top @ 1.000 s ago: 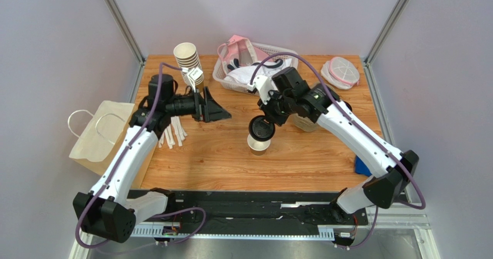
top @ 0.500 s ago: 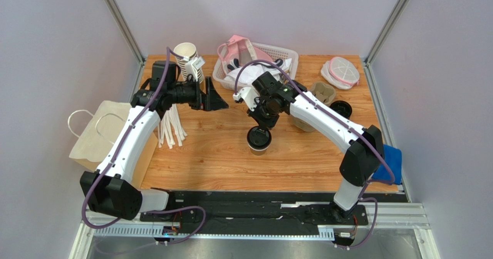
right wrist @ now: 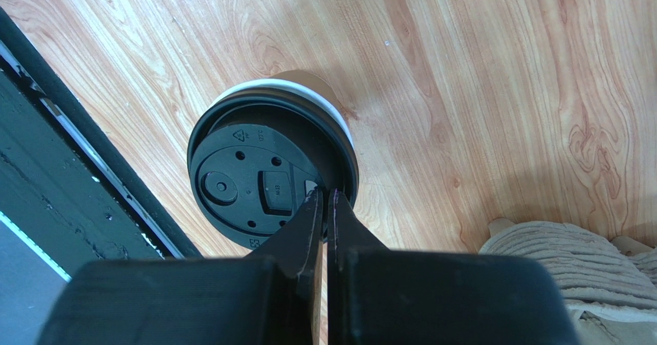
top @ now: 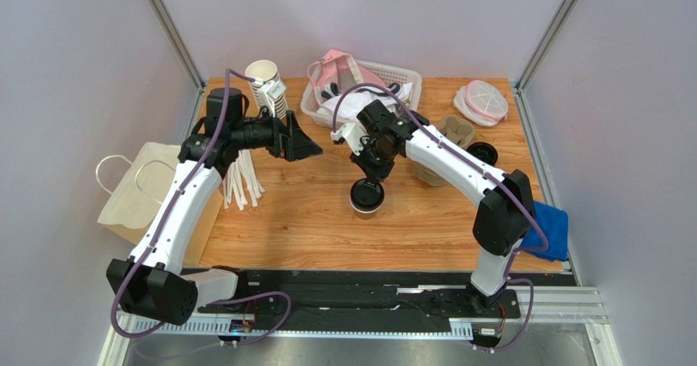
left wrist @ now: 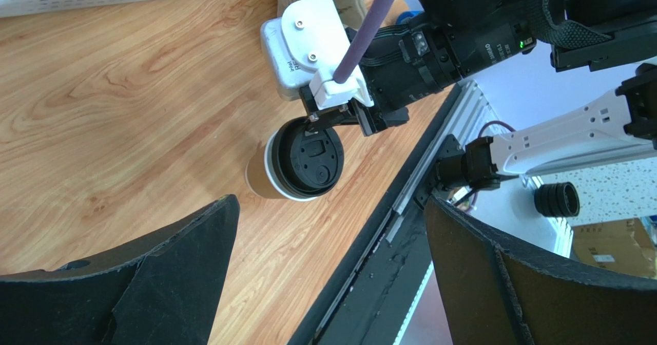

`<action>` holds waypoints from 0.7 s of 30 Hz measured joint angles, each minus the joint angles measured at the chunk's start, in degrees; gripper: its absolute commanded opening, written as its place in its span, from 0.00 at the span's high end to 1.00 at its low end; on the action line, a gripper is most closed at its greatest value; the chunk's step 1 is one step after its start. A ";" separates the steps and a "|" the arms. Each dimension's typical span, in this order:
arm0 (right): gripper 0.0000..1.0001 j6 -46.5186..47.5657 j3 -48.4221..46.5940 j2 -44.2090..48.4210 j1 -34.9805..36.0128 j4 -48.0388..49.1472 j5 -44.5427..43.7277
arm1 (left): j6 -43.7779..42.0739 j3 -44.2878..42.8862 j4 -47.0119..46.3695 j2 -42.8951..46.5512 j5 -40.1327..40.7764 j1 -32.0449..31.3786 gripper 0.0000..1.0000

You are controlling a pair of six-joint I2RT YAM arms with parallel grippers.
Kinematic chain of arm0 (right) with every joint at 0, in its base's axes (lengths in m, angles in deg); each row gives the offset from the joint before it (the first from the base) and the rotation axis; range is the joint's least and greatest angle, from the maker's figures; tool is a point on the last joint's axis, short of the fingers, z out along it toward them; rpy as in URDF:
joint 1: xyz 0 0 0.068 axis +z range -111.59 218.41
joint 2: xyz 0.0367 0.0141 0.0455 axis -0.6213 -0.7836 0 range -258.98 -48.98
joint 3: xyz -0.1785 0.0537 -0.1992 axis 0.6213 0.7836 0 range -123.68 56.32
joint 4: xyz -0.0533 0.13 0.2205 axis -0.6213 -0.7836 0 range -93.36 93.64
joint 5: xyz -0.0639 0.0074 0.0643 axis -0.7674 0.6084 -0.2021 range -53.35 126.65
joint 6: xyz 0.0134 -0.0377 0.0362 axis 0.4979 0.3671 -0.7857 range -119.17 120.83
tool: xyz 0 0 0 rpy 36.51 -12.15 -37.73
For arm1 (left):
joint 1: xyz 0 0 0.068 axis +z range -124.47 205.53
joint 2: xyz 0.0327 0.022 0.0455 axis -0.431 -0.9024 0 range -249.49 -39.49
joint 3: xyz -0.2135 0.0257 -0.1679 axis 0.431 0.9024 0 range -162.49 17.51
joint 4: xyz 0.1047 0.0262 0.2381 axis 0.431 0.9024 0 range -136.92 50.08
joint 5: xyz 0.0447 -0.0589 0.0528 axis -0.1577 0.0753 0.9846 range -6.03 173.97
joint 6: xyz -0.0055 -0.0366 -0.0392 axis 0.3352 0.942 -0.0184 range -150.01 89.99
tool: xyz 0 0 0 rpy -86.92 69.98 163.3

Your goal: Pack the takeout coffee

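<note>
The takeout coffee (top: 366, 196) is a kraft-brown paper cup standing upright at the table's middle, with a round black lid (right wrist: 270, 175) lying on its white rim. My right gripper (top: 366, 180) is just over it, jaws shut on the far-right edge of the lid (right wrist: 325, 195). The cup also shows in the left wrist view (left wrist: 297, 160), with the right gripper at its rim. My left gripper (top: 307, 147) hangs open and empty above the table, left of and behind the cup, with nothing between its fingers (left wrist: 331, 229).
A stack of lidless paper cups (top: 266, 84) stands at the back left. A paper bag (top: 139, 190) lies off the left edge, white sticks (top: 243, 182) beside it. A white basket (top: 364, 96) is at the back middle; a cup carrier (top: 454, 129), a loose black lid (top: 483, 153) and a blue cloth (top: 548, 229) are to the right.
The right gripper has brought the tilted black lid down onto the cup, and its arm has swung left. The left gripper has shifted slightly back.
</note>
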 measured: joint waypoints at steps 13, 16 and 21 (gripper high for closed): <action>1.00 0.42 -0.35 -2.01 -0.79 0.42 0.81 | 0.76 0.37 -1.60 0.00 0.07 0.00 0.03; 1.00 0.52 -0.35 -2.14 -0.96 0.52 0.94 | 0.83 0.39 -1.62 -0.02 0.17 0.00 0.04; 1.00 0.59 -0.48 -2.23 -1.05 0.55 1.31 | 0.83 0.37 -1.64 -0.02 0.42 0.00 0.04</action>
